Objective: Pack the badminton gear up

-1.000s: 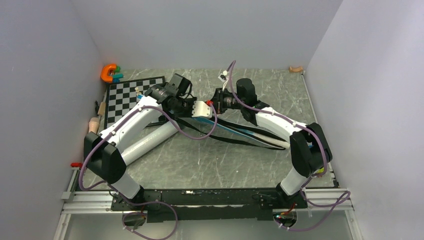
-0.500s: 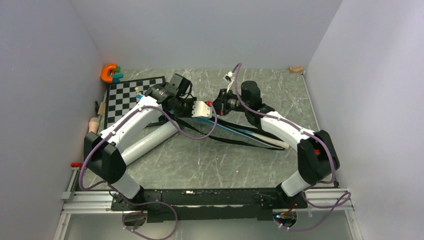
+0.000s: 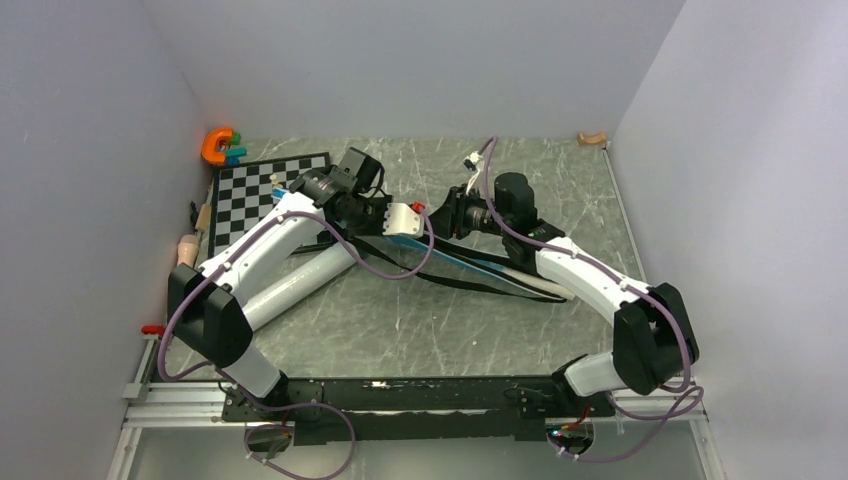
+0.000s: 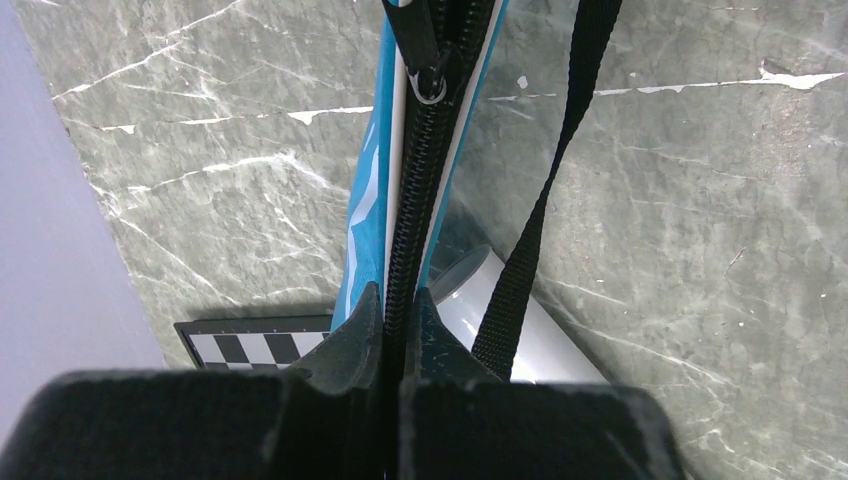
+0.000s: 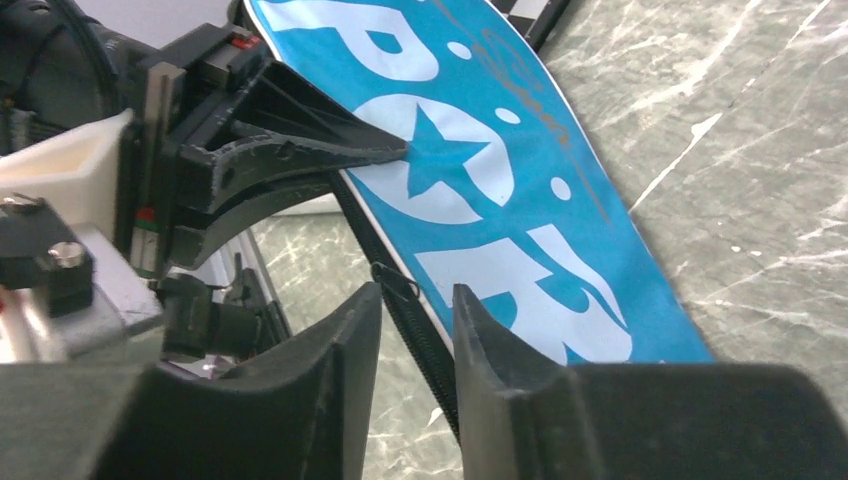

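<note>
Bag position: the blue bag hangs edge-up over the worktop, between your two arms, with its long axis running from the left end effector toward the near right.
Zip line: it follows that same axis along the top edge of the bag.
Left end effector: clenched on the zip seam, pinning the bag's end and holding it off the worktop.
Zip pull: it sits just ahead of your right fingertips, a touch left of the gap, with the zip teeth running down between the fingers.
Right end effector: released to a narrow gap, with nothing pinched that you can see.
Nearer arm: the right one, so the pull is its job.
Strap: it trails loose beside the zip, so keep it out of the pinch.
</note>
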Controlling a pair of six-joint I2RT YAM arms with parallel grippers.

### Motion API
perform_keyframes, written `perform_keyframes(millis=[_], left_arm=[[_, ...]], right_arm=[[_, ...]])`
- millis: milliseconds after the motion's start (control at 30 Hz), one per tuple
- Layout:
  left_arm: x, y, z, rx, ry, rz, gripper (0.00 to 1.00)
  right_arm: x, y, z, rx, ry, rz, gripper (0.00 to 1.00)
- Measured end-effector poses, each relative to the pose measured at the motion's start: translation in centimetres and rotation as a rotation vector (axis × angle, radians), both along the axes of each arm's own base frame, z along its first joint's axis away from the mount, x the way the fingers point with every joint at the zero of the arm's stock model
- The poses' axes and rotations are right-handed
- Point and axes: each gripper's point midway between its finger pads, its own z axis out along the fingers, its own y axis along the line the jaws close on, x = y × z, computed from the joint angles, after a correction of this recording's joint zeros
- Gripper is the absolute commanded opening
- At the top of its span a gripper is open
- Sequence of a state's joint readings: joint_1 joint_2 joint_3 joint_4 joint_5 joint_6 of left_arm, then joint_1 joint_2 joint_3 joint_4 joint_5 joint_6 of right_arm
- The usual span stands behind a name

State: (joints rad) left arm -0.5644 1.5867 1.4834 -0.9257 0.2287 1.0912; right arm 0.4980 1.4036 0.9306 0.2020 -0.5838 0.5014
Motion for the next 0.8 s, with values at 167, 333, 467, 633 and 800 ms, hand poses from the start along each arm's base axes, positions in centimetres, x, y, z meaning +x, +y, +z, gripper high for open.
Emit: perform_keyframes(millis=[167, 333, 467, 633, 800], left_arm=[[0.0, 0.0, 0.0, 0.001, 0.0, 0.001, 0.0], [0.0, 0.1, 0.0, 0.005, -0.002, 0.003, 0.0], [0.0, 0.2, 0.0, 0.008, -0.002, 0.005, 0.0], [0.1, 0.3, 0.0, 0.013, -0.004, 0.008, 0.0], [0.1, 0.3, -0.1, 0.017, -0.003, 0.01, 0.0]], right_arm=[[0.2, 0.0, -1.0, -0.003, 0.057, -0.014, 0.54], [1.0, 0.5, -2.3, 0.023, 0.128, -0.03, 0.52], [1.3, 1.1, -2.9, 0.055, 0.173, -0.025, 0.43], [1.4, 1.7, -2.3, 0.1, 0.188, -0.008, 0.29], [1.2, 2.0, -1.5, 0.138, 0.189, 0.011, 0.25]])
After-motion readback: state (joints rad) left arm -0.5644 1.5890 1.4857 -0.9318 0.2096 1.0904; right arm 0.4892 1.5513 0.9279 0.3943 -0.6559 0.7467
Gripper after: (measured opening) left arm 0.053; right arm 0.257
